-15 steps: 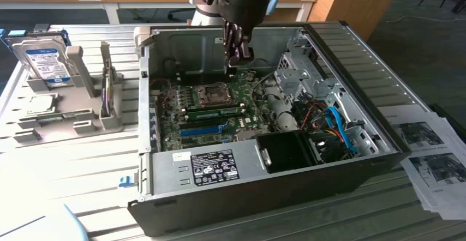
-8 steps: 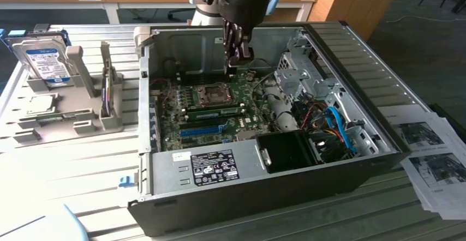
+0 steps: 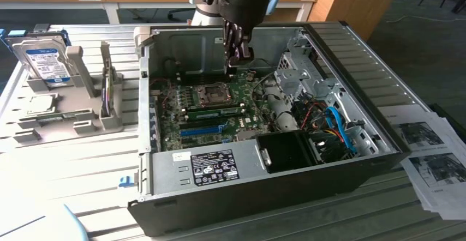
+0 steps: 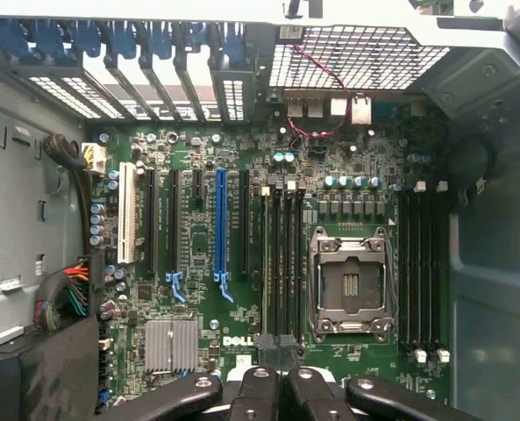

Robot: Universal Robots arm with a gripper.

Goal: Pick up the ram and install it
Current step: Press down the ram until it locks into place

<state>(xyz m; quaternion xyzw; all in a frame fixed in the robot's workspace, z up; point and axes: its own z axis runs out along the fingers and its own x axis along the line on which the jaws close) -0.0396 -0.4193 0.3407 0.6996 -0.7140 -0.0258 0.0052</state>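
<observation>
Hand (image 4: 277,379) squeezed shut, nothing seen in it | hangs inside the computer (image 3: 364,77) | green ram (image 3: 218,110) just below, lying left-to-right in exterior view

Below my matt black metal gripper (image 3: 238,55) lie the glossy green motherboard (image 4: 347,162), a shiny blue plastic slot (image 4: 220,219), dull grey sheet-metal case walls (image 3: 174,39) and, beside the case, white paper sheets (image 3: 429,154).

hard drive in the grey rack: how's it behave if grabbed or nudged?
The hard drive looks rigid and boxy, probably stiff and heavy for its size. It stands on edge in the grey rack, so a push may tip it.
</observation>
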